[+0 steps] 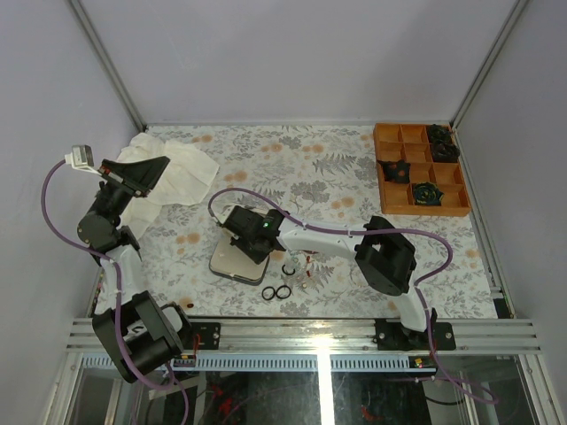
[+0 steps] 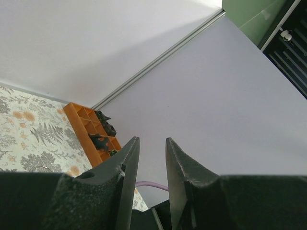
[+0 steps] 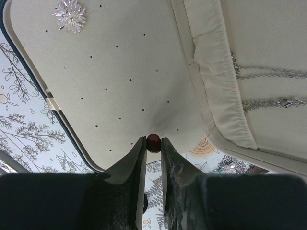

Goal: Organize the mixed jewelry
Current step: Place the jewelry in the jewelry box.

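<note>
My right gripper (image 3: 153,140) is shut on a small dark red bead earring (image 3: 153,143), its tips right against the perforated cream lining of the open case (image 3: 120,72). A silver flower stud (image 3: 70,14) sits pinned in that lining, and thin silver chains (image 3: 268,74) lie behind the case's fabric pocket. From above, the right gripper (image 1: 248,237) hangs over the case (image 1: 229,264). Two black rings (image 1: 275,292) and tiny loose pieces (image 1: 304,263) lie on the floral cloth beside it. My left gripper (image 1: 149,173) is raised at the far left, open, with nothing between its fingers (image 2: 128,158).
An orange divided tray (image 1: 379,173) with black rosettes stands at the back right, also in the left wrist view as the orange tray (image 2: 76,117). A crumpled white cloth (image 1: 182,168) lies at the back left. Purple cables loop over the table's middle.
</note>
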You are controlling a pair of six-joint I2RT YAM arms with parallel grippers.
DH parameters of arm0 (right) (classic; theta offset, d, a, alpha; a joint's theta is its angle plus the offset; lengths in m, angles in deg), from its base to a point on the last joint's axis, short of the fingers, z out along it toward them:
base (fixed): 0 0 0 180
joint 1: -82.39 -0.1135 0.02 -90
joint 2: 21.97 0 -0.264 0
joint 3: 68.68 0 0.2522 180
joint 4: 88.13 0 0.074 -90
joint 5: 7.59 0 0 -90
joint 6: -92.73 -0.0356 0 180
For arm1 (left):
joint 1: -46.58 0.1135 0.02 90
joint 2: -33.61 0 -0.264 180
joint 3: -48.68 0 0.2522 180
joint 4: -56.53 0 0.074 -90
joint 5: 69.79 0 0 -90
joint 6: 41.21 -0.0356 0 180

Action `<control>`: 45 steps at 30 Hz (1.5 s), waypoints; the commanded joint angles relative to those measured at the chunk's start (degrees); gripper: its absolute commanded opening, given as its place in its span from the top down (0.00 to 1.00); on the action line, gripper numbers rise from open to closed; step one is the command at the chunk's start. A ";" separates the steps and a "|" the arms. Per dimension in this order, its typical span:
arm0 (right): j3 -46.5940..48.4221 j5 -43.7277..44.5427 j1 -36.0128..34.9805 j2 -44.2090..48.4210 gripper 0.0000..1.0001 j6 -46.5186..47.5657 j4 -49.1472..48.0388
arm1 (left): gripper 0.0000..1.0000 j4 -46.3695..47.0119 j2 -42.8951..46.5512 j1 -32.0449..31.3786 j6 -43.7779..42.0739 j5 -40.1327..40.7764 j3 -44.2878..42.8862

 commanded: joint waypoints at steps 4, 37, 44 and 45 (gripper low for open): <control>1.96 0.38 -0.47 0.99 0.85 0.87 -1.17 | 0.72 3.95 0.02 0.67 0.36 -0.54 0.38; 0.98 -0.56 -0.47 -1.61 0.85 0.60 -2.18 | 0.72 5.43 -0.22 1.10 1.25 -0.55 0.61; 0.97 -0.69 -0.51 -2.00 0.84 0.39 -2.14 | 0.72 5.62 -0.26 1.18 1.37 -0.60 0.64; 0.97 -0.59 -0.53 -1.99 0.82 0.33 -1.99 | 0.72 5.67 -0.24 1.19 1.34 -0.64 0.65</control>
